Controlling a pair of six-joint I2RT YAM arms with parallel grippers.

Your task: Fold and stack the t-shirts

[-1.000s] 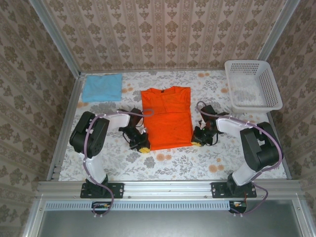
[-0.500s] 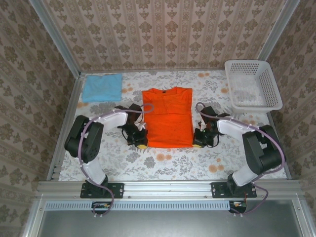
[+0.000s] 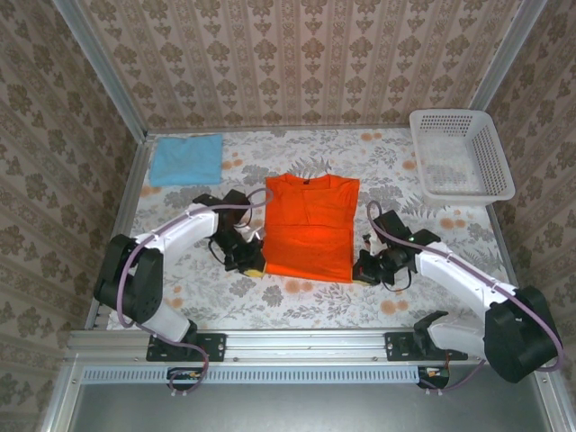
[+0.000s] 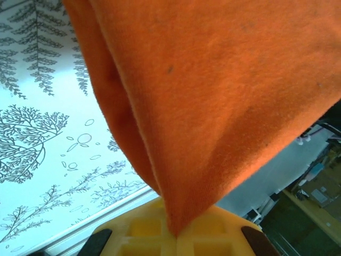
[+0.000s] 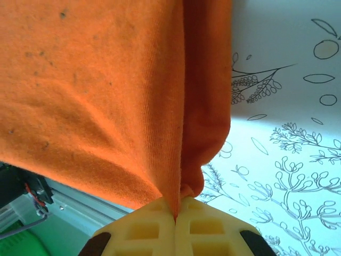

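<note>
The table has a pale flowered cover and walls with patterned paper on three sides.

The orange t-shirt lies in the middle of the table, collar toward the far edge and sleeves folded in, so it makes a long rectangle. Its two near corners are held by the arms.

A white plastic basket sits at the far right corner of the table, well apart from the orange shirt.

The blue t-shirt lies folded flat at the far left corner.

The left gripper is at the near left corner of the orange shirt. In the left wrist view, its yellow fingers are closed tight on a bunched point of orange cloth, which is raised off the table.

The right gripper is at the near right corner. In the right wrist view, its yellow fingers are pressed together with a fold of the orange cloth pinched between them.
</note>
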